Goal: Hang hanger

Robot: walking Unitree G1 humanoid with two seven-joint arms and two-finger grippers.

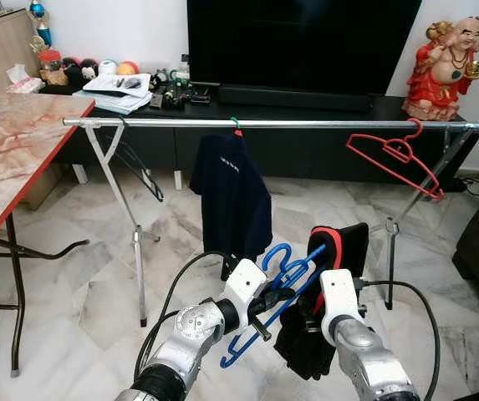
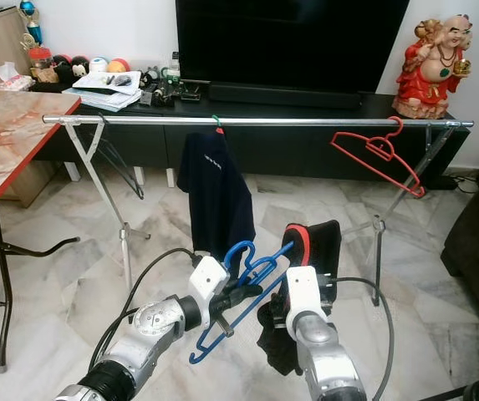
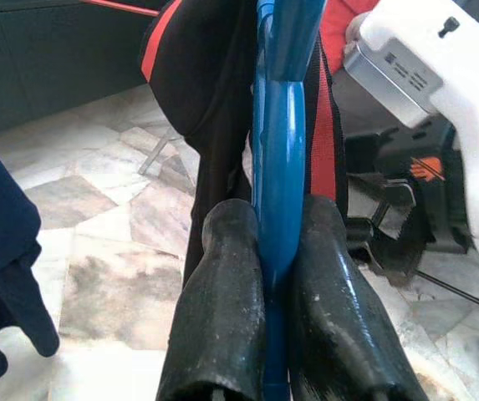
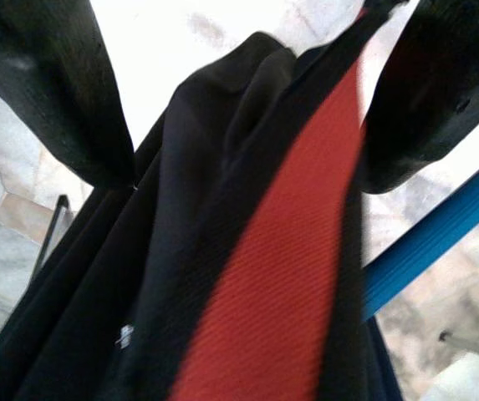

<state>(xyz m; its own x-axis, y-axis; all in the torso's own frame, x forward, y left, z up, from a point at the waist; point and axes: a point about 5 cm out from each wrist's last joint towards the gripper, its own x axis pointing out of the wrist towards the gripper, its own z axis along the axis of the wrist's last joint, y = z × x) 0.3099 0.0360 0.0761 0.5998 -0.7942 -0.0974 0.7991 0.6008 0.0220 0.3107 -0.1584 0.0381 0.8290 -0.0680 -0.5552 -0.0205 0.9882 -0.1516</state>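
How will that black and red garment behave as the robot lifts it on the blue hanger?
Probably floppy: the black and red garment droops in folds below the right gripper. The blue hanger, pinched by the left gripper, looks thin and stiff, so it may swing or tilt.

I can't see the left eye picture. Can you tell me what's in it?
The robot's left gripper pinches a blue hanger, and its right gripper is open around a black-and-red garment. Ahead stands a metal clothes rail with a navy shirt and an empty red hanger on it.

Marble table (image 1: 5, 142), television (image 1: 302, 42), red figurine (image 1: 444, 67).
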